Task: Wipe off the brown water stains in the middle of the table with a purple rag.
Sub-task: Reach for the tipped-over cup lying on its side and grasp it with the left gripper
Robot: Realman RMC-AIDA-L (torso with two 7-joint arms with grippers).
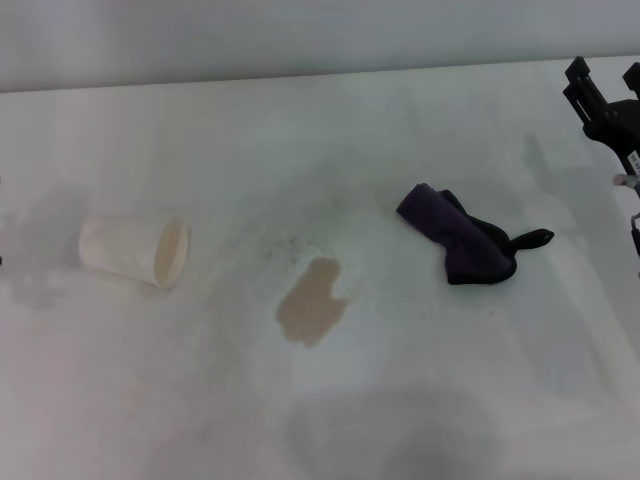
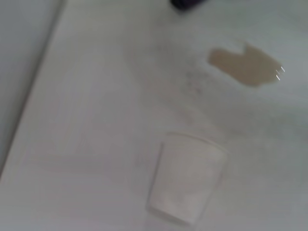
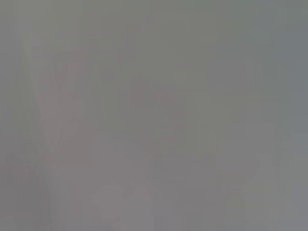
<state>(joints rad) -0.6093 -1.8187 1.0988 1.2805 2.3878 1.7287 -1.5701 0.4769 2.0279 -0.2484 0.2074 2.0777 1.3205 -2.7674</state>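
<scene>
The purple rag (image 1: 462, 241) lies right of centre, long axis slanting down-right, nearest the right tool (image 1: 604, 92) at the upper-right edge, which is open, with the brown water stains (image 1: 311, 301) further left on the desk (image 1: 300, 140).

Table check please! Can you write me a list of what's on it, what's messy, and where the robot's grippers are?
Surface: white table, faint grey smudges, a soft shadow at the near edge.
Job's things: brown stain in the middle, not yet wiped; purple rag bunched up to its right, apart from it, black loop tail pointing right.
Clutter: pale cup tipped on its side left of the stain, mouth facing the stain.
Grippers: right gripper at the far right edge, above the table, away from the rag, holding nothing; left gripper not in view.
Cables: nothing seen.
Surroundings: plain pale wall behind the table; the right wrist view shows only grey blur.
</scene>
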